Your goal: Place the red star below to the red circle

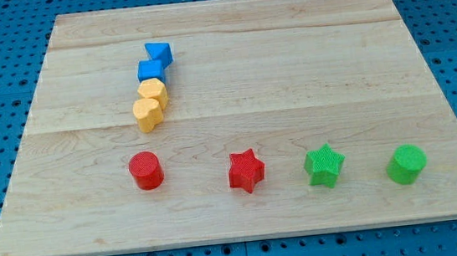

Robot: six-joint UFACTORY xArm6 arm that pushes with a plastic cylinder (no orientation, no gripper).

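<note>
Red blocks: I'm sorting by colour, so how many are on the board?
2. The red circle sits at the view's lower left; the red star lies to its right, near the bottom centre. None seems hidden. My tip does not show.

no arm in the camera view, no dark rod, my tip not showing anywhere in the frame, its place relative to the blocks cannot be told, pose of the arm unknown
</note>
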